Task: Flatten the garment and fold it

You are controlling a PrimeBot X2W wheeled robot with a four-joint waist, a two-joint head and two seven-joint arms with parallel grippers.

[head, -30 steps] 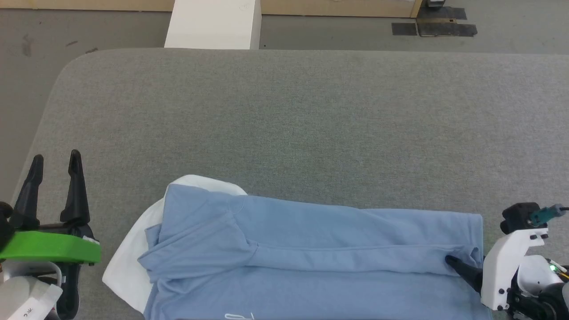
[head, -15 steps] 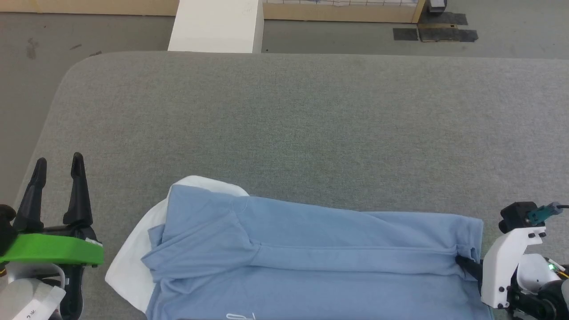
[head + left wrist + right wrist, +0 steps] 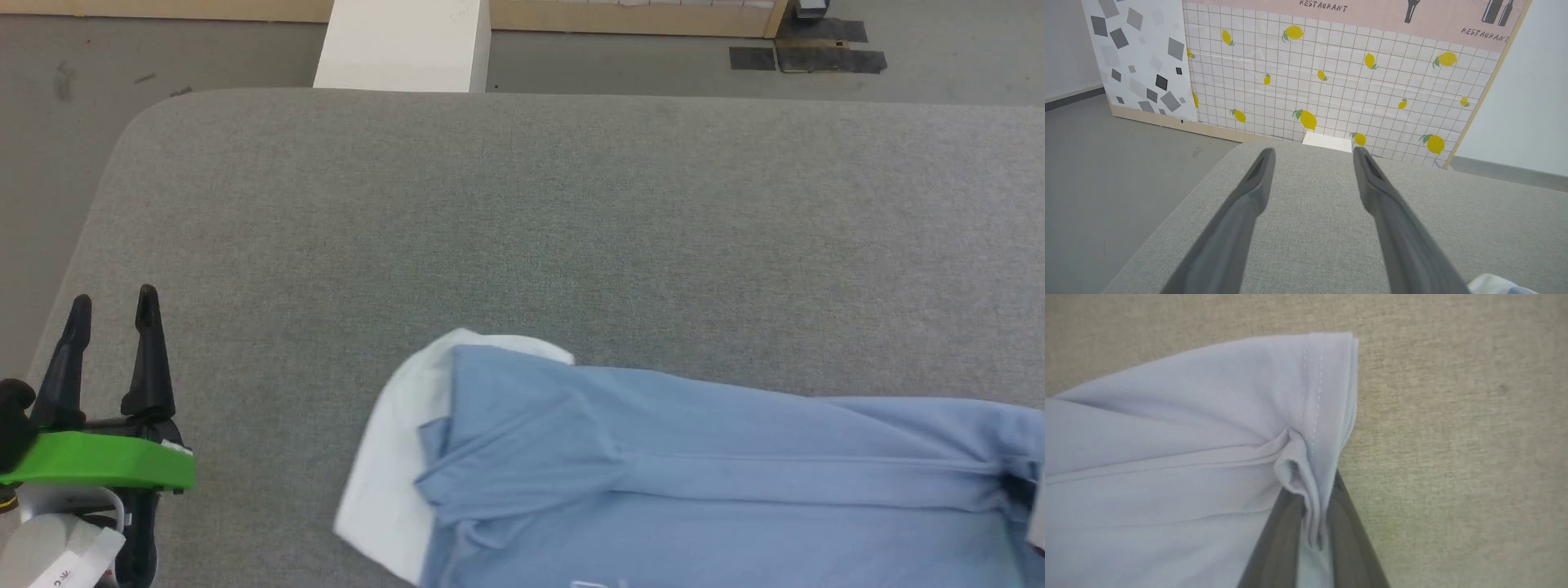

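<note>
I see the garment (image 3: 718, 474) lying along the near edge of the grey surface (image 3: 522, 229). It stretches toward my right and runs off the right side of the head view, with its white inner side showing at the left end. In the right wrist view the right jaws are clamped on a bunched fold at the garment's stitched hem, the cloth pinched between the two dark fingers (image 3: 1278, 539). The left jaws stand wide apart with nothing between them, by the surface's left edge, well apart from the garment. Beyond the far edge a white box (image 3: 404, 45) stands on the floor (image 3: 49, 122) before a lemon-patterned wall panel (image 3: 1351, 81).
</note>
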